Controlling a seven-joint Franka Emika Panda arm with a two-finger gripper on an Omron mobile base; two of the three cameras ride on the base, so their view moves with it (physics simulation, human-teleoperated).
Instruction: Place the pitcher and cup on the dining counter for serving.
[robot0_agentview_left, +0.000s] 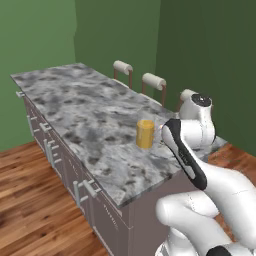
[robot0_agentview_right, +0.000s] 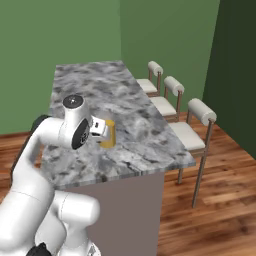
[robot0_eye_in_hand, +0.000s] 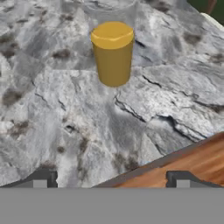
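Pitcher (robot0_eye_in_hand: 112, 53) is standing upright on the bench (robot0_agentview_left: 75, 107), near its end. Pincer (robot0_eye_in_hand: 111, 179) is hanging spread, empty, at 6 o'clock from it.

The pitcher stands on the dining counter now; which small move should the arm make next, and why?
Probably pull the gripper back and away. The pitcher stands upright on the dining counter, free of the open fingertips, so this half looks done. A cup is on the marbled top too.

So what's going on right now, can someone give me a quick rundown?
Gripper open, holding nothing. Pitcher upright on dining counter, apart from fingers. Nothing between them.
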